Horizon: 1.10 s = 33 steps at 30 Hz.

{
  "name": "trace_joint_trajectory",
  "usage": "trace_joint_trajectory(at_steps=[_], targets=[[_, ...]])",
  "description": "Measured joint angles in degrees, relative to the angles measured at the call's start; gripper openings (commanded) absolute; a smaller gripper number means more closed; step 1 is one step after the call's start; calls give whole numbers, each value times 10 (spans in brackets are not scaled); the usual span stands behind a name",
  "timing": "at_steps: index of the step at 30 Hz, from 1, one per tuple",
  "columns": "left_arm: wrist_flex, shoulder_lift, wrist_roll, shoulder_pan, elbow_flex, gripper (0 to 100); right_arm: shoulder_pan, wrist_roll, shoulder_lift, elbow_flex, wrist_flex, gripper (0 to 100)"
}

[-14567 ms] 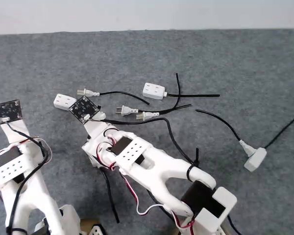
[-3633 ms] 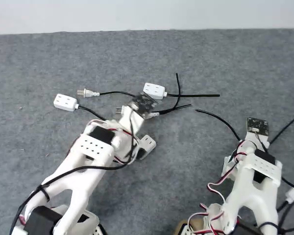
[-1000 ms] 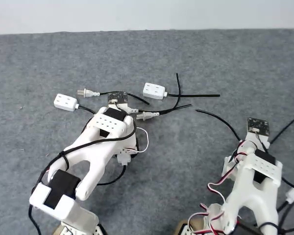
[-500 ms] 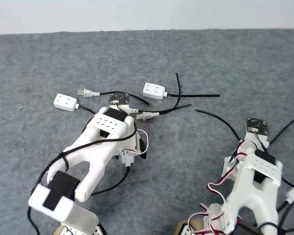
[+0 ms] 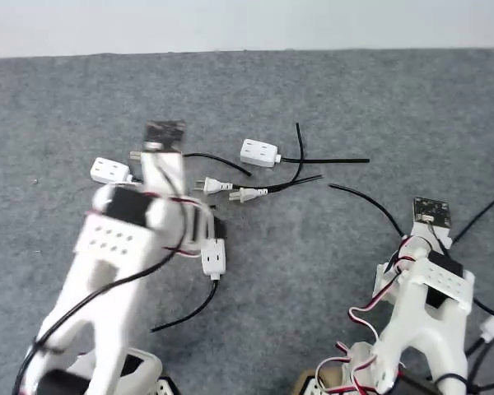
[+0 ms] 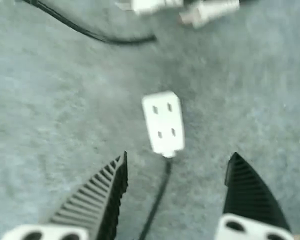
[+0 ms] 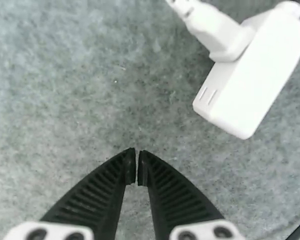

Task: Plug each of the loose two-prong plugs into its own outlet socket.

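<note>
A white outlet socket (image 6: 163,127) lies flat on the grey carpet with its black cord trailing back between the fingers of my open left gripper (image 6: 177,162), which hangs above it and holds nothing. In the high view this socket (image 5: 212,257) lies just right of the left arm. Two loose plugs (image 5: 210,185) (image 5: 247,195) lie beyond it, a third plug (image 5: 140,155) shows beside the arm. Two more sockets (image 5: 109,170) (image 5: 258,152) lie farther back. My right gripper (image 7: 136,159) is shut and empty, near a white socket (image 7: 250,90) with a plug (image 7: 207,22) in it.
Black cords (image 5: 329,160) cross the carpet at mid-table, and one (image 5: 370,206) runs toward the right arm (image 5: 428,288). The left arm (image 5: 119,247) covers the near left. A pale wall edge (image 5: 247,33) bounds the far side.
The left arm has swung up and to the left, off the two middle plugs. The socket by it stays where it lay. The right arm has not moved.
</note>
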Motion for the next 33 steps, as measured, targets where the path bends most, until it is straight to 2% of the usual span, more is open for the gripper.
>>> trace_joint_trajectory(at_steps=[6, 9, 12, 17, 21, 27, 33], targets=[[-24, -38, -27, -125, 77, 297, -20, -21, 0, -1, 0, 60], [-76, -38, -32, -174, 141, 297, -57, -60, 0, -43, 18, 101], [-144, -40, -32, -225, 201, 288, -109, -113, 0, -117, 60, 90], [-252, -42, -42, -282, 261, 135, -215, -203, 25, -273, 99, 71], [-293, -42, -81, -293, 279, 53, -279, -264, 123, -401, 99, 72], [-372, -43, -143, -294, 326, 48, -313, -287, 355, -602, 54, 72], [-427, -43, -151, -294, 347, 48, -330, -291, 571, -804, 48, 72]])
